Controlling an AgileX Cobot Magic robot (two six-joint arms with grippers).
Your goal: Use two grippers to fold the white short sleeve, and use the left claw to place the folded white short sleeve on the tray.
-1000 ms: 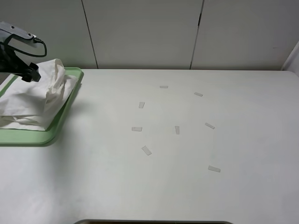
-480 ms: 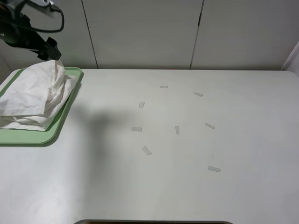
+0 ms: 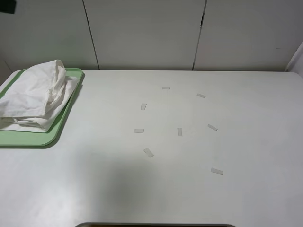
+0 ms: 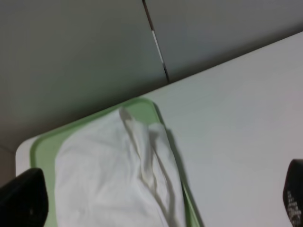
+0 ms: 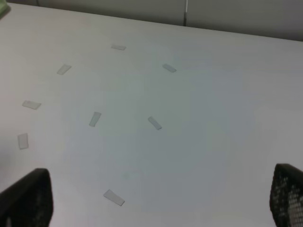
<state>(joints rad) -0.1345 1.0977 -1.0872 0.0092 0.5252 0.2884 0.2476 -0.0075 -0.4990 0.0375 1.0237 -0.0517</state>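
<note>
Withdrawing upward and away from the tray, the left claw (image 4: 156, 208) has released the garment: its fingertips (image 4: 23, 198) appear only at the two lower corners of the left wrist view, spread wide apart with nothing between them, and in the exterior high view only a dark fragment of the arm remains at the upper left corner, whereas half a second ago the claw hung just above the cloth's raised peak and a second ago it was down against it. The white short sleeve (image 3: 33, 97) now lies free on the pale green tray (image 3: 61, 125), bunched and loosely folded, with a ridge of fabric standing up on the side nearest the table centre and one lower edge lying over the tray's front area. The right claw (image 5: 156, 208) hangs above the bare white table (image 3: 189, 189), its jaws likewise open and empty, over the scattered white tape strips (image 3: 148, 152), well apart from the tray. Judged from this layout, the placement step is complete and the task is essentially finished; the only residual concern is that the fold is untidy, with part of the cloth close to the tray rim.
</note>
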